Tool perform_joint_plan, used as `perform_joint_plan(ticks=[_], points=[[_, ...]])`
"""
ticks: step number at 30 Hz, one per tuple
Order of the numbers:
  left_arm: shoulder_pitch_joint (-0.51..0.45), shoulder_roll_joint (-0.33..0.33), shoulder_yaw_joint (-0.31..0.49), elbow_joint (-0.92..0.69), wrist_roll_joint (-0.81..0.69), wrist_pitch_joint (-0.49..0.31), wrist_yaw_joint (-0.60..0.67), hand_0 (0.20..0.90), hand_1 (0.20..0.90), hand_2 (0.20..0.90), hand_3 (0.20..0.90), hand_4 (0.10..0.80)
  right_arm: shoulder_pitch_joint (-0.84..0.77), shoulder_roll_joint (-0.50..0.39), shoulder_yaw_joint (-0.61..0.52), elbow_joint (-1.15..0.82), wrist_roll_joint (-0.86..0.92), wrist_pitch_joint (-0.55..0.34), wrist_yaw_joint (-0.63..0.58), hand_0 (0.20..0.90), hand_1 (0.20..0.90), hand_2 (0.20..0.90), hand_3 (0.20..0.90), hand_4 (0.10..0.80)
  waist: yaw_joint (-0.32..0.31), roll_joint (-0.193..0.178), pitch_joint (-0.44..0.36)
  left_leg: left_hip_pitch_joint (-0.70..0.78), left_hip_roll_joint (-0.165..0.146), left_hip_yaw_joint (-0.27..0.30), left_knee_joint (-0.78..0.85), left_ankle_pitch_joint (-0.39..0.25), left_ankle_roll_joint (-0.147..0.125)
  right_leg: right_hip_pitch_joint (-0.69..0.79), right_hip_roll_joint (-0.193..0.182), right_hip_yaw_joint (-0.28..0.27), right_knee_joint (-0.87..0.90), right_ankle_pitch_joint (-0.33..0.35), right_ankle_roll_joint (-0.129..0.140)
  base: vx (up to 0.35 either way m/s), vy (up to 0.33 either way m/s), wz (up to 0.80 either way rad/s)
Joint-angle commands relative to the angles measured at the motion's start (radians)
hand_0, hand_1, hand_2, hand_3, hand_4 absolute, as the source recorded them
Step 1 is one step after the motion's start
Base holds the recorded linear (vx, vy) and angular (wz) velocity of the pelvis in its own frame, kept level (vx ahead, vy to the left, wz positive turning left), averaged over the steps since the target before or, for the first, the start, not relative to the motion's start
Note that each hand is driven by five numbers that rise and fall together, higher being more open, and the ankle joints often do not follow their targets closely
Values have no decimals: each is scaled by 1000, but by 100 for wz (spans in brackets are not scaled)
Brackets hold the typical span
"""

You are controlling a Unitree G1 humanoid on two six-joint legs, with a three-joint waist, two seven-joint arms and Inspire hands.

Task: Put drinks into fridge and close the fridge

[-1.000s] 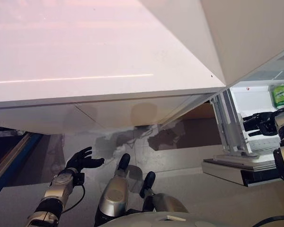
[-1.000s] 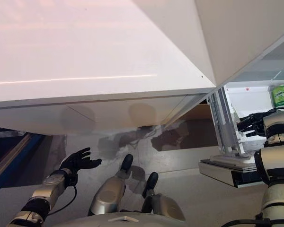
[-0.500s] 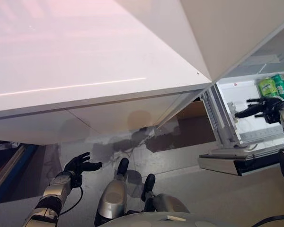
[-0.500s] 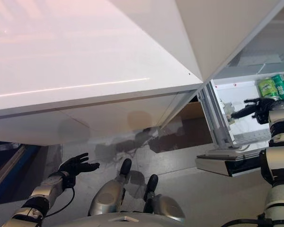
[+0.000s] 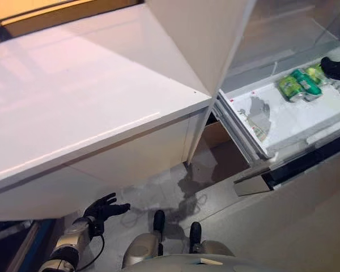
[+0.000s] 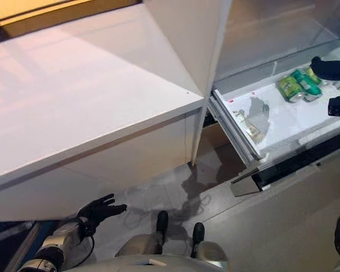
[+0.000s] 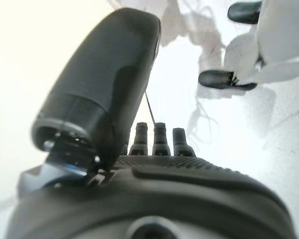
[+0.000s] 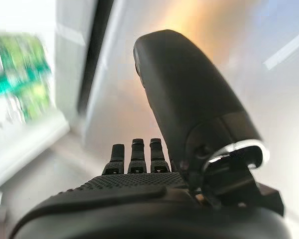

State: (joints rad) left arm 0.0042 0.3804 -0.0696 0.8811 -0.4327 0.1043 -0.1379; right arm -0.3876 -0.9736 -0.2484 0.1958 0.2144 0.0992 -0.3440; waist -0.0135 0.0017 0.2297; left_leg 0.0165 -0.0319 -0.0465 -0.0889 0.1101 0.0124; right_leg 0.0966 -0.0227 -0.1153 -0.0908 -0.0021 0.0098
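1. The left hand (image 5: 105, 207) hangs low over the grey floor (image 5: 226, 238) at the far left, fingers spread and relaxed, holding nothing; it looks idle.
2. A white bench (image 5: 85, 107) runs across the left and middle, its top bare and glossy, with a plain white front panel below.
3. Just right of the bench stands the open fridge (image 5: 260, 122). Its white drawer stands pulled out on its rails, and there is a dark gap beneath it.
4. The green cans (image 5: 297, 86) lie in that drawer towards the back, touching each other, so the drinks appear to be in place already.
5. The right hand (image 6: 331, 69) shows at the far right edge, just beside the cans. Its wrist view shows straight fingers with nothing in them.
6. The step in hand seems to be closing the fridge. To do it well, the right hand should clear the drawer fully, then push its front shut.
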Motion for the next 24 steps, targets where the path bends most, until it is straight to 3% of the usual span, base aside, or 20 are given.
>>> perform_joint_plan(ticks=[1,6,11,17,24], points=[[31,13,18,56,25,-65,1,900,900,900,900,800,81,5,-119,-138,-42,-199,-196,900,900,900,900,800,-16,-23,-150,51,-2,46,19,-151,-5,-61,-13,33,62,-2,75,-31,-24,-15],[76,-18,48,31,75,-73,5,900,900,900,900,800,285,167,-271,-219,-31,-323,-360,900,900,900,900,800,-46,-10,-141,55,0,64,82,-186,8,-68,-18,45,142,-45,64,5,-36,-16],[119,-49,87,10,104,-67,17,900,900,900,900,800,415,327,-348,-184,-11,-414,-429,900,900,900,900,800,-67,1,-108,39,-14,68,212,-254,31,-83,-21,55,241,-91,44,62,-31,-17],[134,-58,91,-1,96,-64,21,900,900,900,900,800,474,421,-317,-26,74,-422,-339,900,900,900,900,800,-88,19,-41,-7,-40,73,378,-343,61,-123,-25,70,386,-163,10,66,-8,-6],[72,-36,35,-13,41,-60,92,900,900,900,900,800,423,373,-189,77,145,-332,-165,900,900,900,900,800,-101,41,41,-143,-48,67,518,-361,66,-252,-25,86,543,-202,-27,-11,8,-3]])
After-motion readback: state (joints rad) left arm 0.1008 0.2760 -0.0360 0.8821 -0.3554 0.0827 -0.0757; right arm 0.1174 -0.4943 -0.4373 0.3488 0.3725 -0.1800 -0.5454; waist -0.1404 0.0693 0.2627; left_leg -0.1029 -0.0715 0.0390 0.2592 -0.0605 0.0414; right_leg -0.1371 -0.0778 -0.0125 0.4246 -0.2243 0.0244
